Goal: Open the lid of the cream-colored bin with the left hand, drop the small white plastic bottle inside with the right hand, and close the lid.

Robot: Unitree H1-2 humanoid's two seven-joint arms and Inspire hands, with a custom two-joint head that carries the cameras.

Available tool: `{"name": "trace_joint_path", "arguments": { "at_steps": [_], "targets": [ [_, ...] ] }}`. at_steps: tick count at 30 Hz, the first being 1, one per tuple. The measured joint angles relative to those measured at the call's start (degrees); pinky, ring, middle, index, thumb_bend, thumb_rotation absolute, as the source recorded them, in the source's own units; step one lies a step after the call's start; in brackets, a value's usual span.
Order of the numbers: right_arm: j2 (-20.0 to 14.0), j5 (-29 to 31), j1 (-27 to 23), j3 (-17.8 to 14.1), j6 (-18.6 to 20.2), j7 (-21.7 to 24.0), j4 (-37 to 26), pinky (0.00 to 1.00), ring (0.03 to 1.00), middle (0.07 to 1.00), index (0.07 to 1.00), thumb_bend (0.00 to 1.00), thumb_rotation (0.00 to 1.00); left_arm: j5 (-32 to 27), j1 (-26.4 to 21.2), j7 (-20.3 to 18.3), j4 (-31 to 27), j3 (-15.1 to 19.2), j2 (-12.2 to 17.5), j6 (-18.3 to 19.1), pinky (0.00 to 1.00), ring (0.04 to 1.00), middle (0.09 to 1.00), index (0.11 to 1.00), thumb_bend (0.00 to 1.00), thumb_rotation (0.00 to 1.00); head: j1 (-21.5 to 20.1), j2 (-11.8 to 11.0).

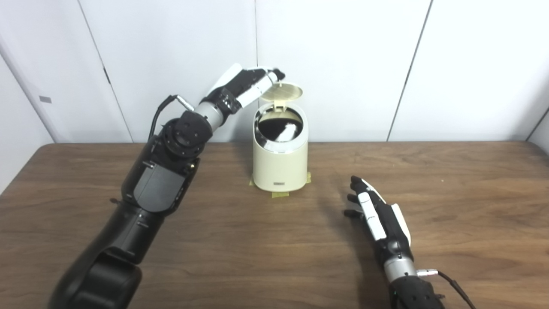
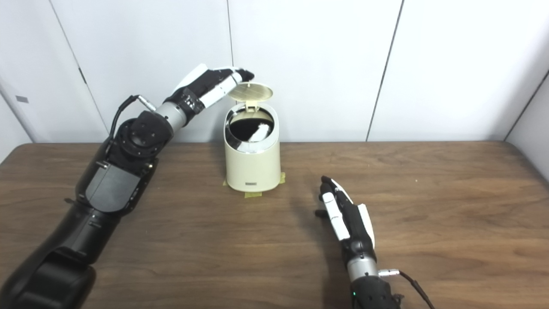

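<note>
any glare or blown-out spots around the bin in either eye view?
Left eye view: the bin rim's shiny ring reflects light, and the white bottle inside reads bright against the dark interior. Right eye view: same rim sheen; the white wall panels look overexposed, with a soft shadow left of the right hand.

Backdrop: white wall panels point(image 1: 343, 64) split by thin dark vertical seams | far left: panel leans at an angle, small grey tag point(image 1: 45, 99) on it | below: dark brown wood-grain worktop point(image 1: 450, 193) spanning the whole width, back edge tight against the wall | light: bright, even, soft shadows on the wood
</note>
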Motion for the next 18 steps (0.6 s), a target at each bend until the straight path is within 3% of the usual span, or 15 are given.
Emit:
{"name": "trace_joint_path", "arguments": {
  "at_steps": [3, 6, 9, 15, 18],
  "targets": [
    [0.0, -0.6, -0.3, 0.1, -0.4, -0.6, 0.7, 0.67, 0.829, 0.873, 0.856, 0.39, 0.93, 8.3, -0.4, -0.4, -1.2, -4.6, 1.8, -2.2, 0.75, 0.844, 0.836, 0.802, 0.47, 0.73, -0.1, 0.0],
    [-0.1, -1.5, -0.6, 0.3, -1.7, -1.0, 1.8, 0.66, 0.824, 0.868, 0.853, 0.39, 0.94, 13.9, -0.8, -0.8, -2.2, -6.2, 2.4, -4.0, 0.78, 0.85, 0.824, 0.801, 0.5, 0.74, -0.1, 0.1],
    [-0.1, -2.5, -0.6, 0.6, -2.0, -1.3, 1.9, 0.65, 0.822, 0.867, 0.847, 0.39, 0.94, 18.9, -1.0, -1.7, -3.2, -7.6, 2.9, -4.9, 0.9, 0.864, 0.826, 0.807, 0.48, 0.78, -0.1, 0.2],
    [0.0, -3.2, -0.6, 0.6, -2.0, -1.5, 2.0, 0.66, 0.818, 0.858, 0.846, 0.38, 0.94, 24.4, -1.0, -5.7, -3.9, -8.0, 3.2, -6.6, 0.96, 0.883, 0.832, 0.807, 0.49, 0.81, -0.1, 0.6],
    [0.0, -3.3, -0.6, 0.6, -2.0, -1.7, 2.0, 0.66, 0.821, 0.862, 0.846, 0.38, 0.93, 25.9, -1.0, -7.3, -4.2, -8.0, 3.2, -6.9, 0.91, 0.884, 0.827, 0.8, 0.49, 0.81, -0.1, 0.7]
  ]
}}
